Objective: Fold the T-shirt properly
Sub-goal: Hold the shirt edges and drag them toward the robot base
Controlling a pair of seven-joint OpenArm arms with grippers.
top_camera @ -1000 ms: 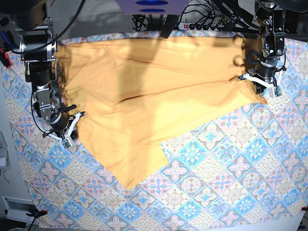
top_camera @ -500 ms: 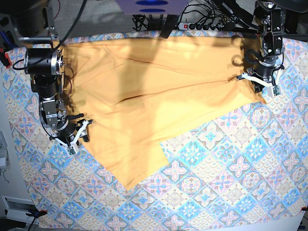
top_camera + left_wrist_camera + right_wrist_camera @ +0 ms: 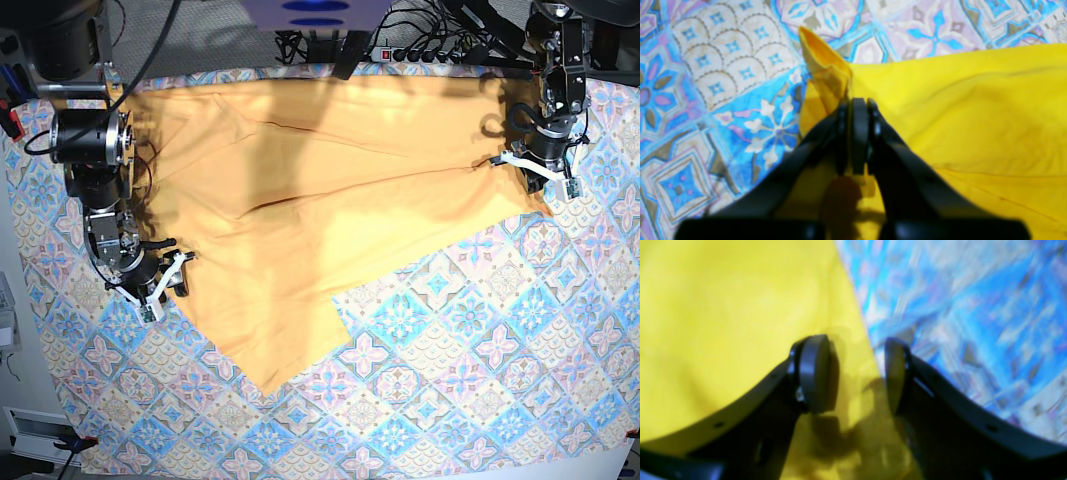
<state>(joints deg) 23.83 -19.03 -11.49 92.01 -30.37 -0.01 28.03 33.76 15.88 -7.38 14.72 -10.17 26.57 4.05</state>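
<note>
T-shirt (image 3: 310,200) is lying spread out on the patterned tablecloth (image 3: 470,350). The left gripper (image 3: 855,110) is pinching a bunched corner of the shirt tight. The right gripper (image 3: 858,370) is hanging wide apart over the shirt's edge, holding nothing.

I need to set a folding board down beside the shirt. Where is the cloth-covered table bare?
The near half of the tablecloth is bare, from the T-shirt hem to the front edge, widest near-right. It is crowded along the far edge, where the T-shirt and both arms sit: left tool, right tool.
</note>
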